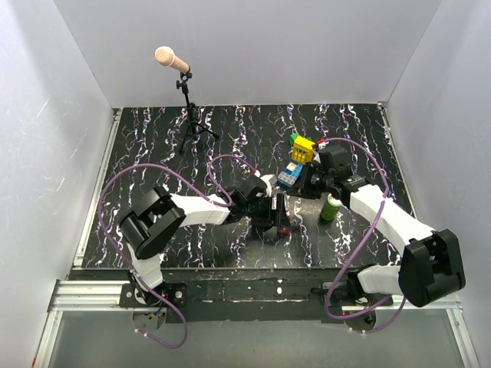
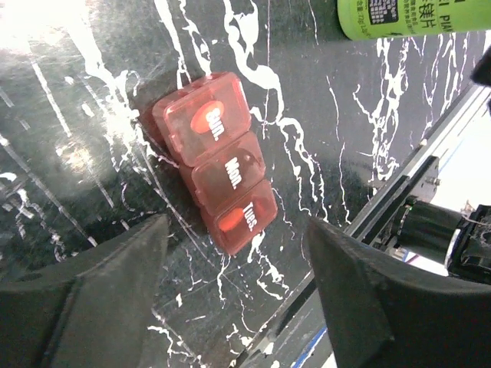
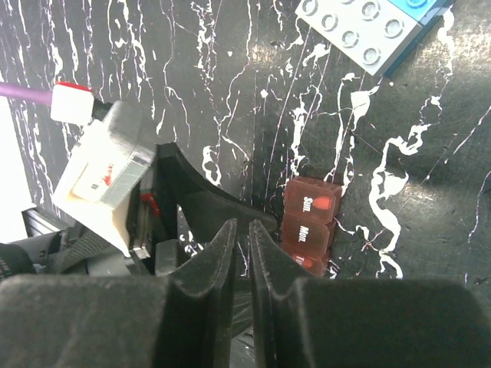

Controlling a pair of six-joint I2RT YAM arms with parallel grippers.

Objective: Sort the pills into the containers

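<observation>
Red-brown day-marked pill box [image 2: 226,165] sits below my left pincer [image 2: 238,224], which is open and empty; a skewed descent could shove it aside.

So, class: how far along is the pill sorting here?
Looks done: the red pill box has its three lids shut. In hand: nothing; the left jaws stand open over it, the right jaws are nearly shut and empty. Left: unclear, since what the green bottle holds is hidden.

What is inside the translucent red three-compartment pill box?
Through the shut lids of the translucent red pill box, brighter red blobs, perhaps pills, show under Sun. and Tues.; Mon. shows none, but the tinted plastic hides detail.
</observation>
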